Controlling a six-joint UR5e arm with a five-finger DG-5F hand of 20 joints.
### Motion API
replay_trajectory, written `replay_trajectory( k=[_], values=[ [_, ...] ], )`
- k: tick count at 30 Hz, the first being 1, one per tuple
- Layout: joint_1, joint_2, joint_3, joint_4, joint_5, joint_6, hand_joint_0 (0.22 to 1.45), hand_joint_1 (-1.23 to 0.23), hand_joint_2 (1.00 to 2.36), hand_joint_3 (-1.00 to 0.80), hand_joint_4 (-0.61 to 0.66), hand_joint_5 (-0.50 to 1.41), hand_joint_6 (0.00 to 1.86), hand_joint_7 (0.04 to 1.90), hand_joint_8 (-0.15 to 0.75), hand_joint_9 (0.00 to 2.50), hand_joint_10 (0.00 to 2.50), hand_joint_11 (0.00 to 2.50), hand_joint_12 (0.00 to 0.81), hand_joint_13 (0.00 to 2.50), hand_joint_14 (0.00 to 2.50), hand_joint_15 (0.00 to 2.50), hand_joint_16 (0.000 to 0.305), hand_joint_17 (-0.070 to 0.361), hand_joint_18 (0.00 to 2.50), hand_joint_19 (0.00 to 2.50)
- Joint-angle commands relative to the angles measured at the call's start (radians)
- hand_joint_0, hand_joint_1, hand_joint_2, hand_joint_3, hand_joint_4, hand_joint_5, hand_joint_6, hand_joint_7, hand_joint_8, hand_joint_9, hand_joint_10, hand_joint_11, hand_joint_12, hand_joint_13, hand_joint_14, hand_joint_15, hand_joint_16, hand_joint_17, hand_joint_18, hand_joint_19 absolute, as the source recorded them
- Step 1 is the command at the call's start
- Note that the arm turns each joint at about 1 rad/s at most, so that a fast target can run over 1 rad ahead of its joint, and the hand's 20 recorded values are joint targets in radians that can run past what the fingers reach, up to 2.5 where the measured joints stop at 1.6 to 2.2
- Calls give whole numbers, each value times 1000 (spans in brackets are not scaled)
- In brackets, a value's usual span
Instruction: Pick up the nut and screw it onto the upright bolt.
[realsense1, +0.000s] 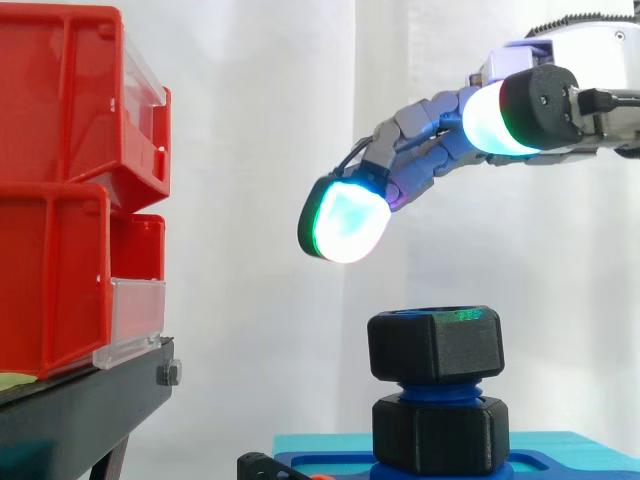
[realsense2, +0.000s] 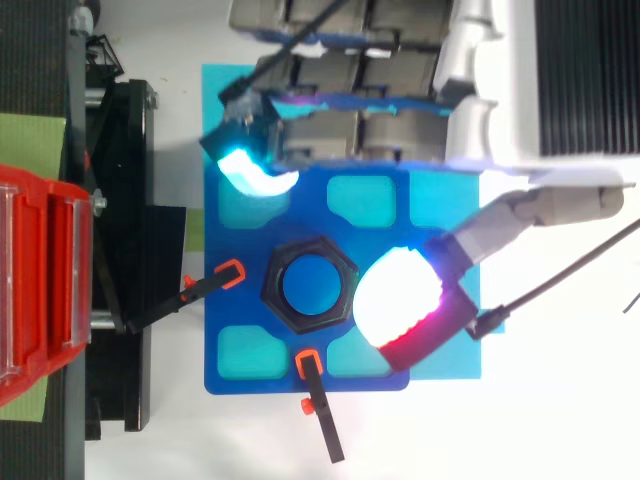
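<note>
Hand (realsense1: 425, 135) hovers spread, gripping nothing — nut (realsense1: 435, 345) sits below and between its glowing pads (realsense1: 345, 225), untouched, on top of the upright bolt (realsense1: 437, 389), axis vertical — so I'd expect a straight drop onto it.

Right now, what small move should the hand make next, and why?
Probably lower until its pads bracket the nut. The nut already sits atop the blue bolt, while the open hand hovers above it, holding nothing.

Level side view and overhead view — both close on the nut (realsense1: 435, 345)
</note>
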Motion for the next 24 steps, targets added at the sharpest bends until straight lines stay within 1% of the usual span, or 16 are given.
replay_trajectory(
  k=[1, 4, 5, 6, 8, 11, 14, 22, 24],
  values=[
    [16, 0, -46, 70, 0, 3, 466, -23, 1000, -500, 128, -204, 501, 625, 191, 298, 0, 0, 326, 2, 0, 0, 45, 102, 0, 0],
    [27, -1, -104, 196, 3, 24, 465, -12, 1000, -500, 129, -205, 501, 629, 190, 270, 0, 0, 327, 0, 0, 0, 47, 105, 0, 0],
    [28, 0, -110, 216, 3, 30, 466, -10, 1000, -500, 126, -205, 501, 630, 192, 266, 0, 0, 328, 0, 0, 0, 46, 104, 0, 0],
    [33, -1, -119, 250, 3, 40, 465, -6, 1000, -500, 125, -204, 501, 633, 193, 264, 0, 0, 328, 0, 0, 0, 46, 105, 0, 0],
    [36, -1, -125, 273, 4, 46, 465, -4, 1000, -500, 125, -203, 501, 633, 194, 258, 0, 0, 329, 0, 0, 0, 46, 105, 0, 0],
    [42, -10, -135, 277, 4, 49, 466, -2, 1000, -500, 128, -201, 501, 639, 194, 255, 0, 0, 329, 0, 0, 0, 46, 104, 0, 0],
    [42, -18, -135, 279, 4, 49, 467, 3, 1000, -500, 133, -199, 501, 647, 194, 254, 0, 0, 331, 0, 0, 0, 47, 105, 0, 0],
    [42, -20, -136, 271, 4, 46, 470, 19, 1000, -500, 136, -188, 501, 652, 193, 255, 0, 0, 331, 0, 0, 0, 47, 105, 0, 0],
    [41, -32, -135, 270, 3, 47, 470, 22, 1000, -500, 136, -187, 501, 652, 193, 253, 0, 0, 331, 0, 0, 0, 47, 105, 0, 0]
  ],
)
